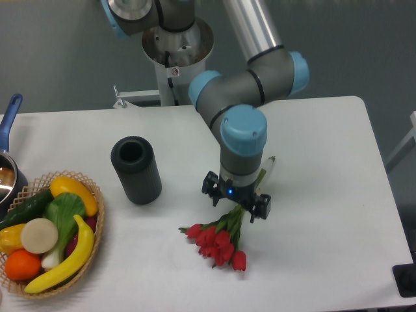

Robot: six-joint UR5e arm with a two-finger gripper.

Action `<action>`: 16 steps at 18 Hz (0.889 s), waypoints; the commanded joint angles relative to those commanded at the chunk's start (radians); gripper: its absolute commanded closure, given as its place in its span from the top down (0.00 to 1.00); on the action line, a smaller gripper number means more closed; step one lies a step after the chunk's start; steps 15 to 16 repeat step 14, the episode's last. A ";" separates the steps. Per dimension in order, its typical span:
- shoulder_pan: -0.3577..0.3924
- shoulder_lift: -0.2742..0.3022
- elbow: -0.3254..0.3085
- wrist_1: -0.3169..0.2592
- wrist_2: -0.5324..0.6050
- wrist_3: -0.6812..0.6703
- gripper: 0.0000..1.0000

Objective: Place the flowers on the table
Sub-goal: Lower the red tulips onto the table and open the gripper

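Note:
The flowers [218, 242], a bunch of red tulip-like blooms with thin green stems, lie on the white table [325, 195] in front of the middle. The blooms point toward the front and the stem ends stick out behind the wrist at the right. My gripper [236, 203] points straight down over the stems just behind the blooms. Its black fingers [209, 188] stand spread on either side of the stems, so it looks open. The stems between the fingers are partly hidden by the wrist.
A black cylinder [136, 170] stands upright left of the gripper. A wicker basket [96, 227] with colourful fruit and vegetables sits at the front left edge. A pot with a blue handle [9, 117] is at the far left. A black object [406, 279] is at the front right corner.

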 joint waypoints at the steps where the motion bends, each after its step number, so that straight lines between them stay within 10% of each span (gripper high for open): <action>1: 0.003 -0.002 0.008 -0.002 0.023 0.002 1.00; 16: 0.048 -0.003 0.055 -0.091 0.069 0.178 1.00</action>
